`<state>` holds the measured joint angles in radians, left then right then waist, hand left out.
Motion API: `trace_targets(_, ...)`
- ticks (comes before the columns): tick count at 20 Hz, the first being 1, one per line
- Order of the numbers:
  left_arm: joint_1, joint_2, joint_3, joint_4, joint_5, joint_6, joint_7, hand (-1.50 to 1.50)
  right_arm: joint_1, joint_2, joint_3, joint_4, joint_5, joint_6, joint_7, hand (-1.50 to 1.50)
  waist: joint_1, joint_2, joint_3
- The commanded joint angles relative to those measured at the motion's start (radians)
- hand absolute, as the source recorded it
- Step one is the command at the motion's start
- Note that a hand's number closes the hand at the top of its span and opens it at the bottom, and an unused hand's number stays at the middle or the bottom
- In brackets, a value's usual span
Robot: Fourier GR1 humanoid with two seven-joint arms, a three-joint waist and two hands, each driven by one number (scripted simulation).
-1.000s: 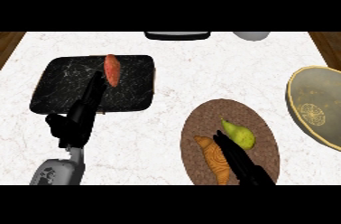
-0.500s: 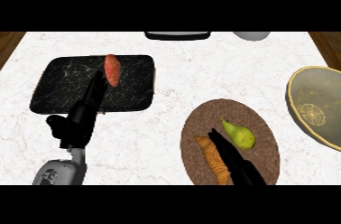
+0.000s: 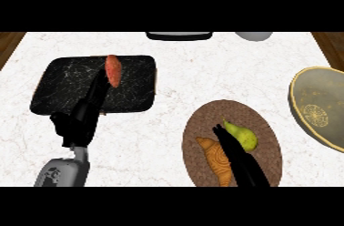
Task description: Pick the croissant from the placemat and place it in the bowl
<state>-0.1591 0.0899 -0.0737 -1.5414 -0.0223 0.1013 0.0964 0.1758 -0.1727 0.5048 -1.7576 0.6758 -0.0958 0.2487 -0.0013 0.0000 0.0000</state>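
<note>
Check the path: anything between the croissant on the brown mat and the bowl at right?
Nothing visible on the white counter between them. A green pear lies beside the golden croissant on the brown oval placemat; the right hand reaches between them. The yellowish bowl stands right.

1 head view, steeply down on the counter (image 3: 168, 147).

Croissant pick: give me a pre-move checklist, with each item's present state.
1. Croissant lies on the brown placemat: ok.
2. Right hand is over the croissant, fingers straight, running between it and the pear: ok.
3. Right hand closed on the croissant: not ok, nothing is held.
4. Pear out of the way of the grasp: not ok, it sits right beside the fingers.
5. Bowl open at the counter's right edge: ok; a pale pattern shows inside, whether anything lies there cannot tell.
6. Left hand out of the way, over the dark board by the orange vegetable: ok.
</note>
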Motion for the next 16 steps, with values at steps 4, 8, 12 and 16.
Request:
trace_targets(4,0.011,0.021,0.030,-0.012,0.011,-0.047,-0.011,0.00,-0.058,0.024,-0.007,0.132,0.084,0.012,0.010,-1.50,0.001,0.000,0.000)
trace_targets(8,-0.001,-0.048,0.003,0.034,-0.032,0.003,-0.025,0.00,-0.036,0.032,-0.013,0.112,0.054,0.039,-0.036,-1.50,-0.001,0.000,0.000)
trace_targets(12,-0.013,-0.038,-0.010,-0.009,-0.042,0.009,0.034,0.00,-0.120,-0.019,0.031,0.260,0.140,0.028,-0.164,1.50,0.004,0.000,0.000)
trace_targets(16,-0.018,-0.009,0.026,0.012,-0.009,-0.042,-0.007,0.00,-0.111,-0.034,0.045,0.182,0.140,0.090,-0.154,1.50,0.000,0.000,0.000)
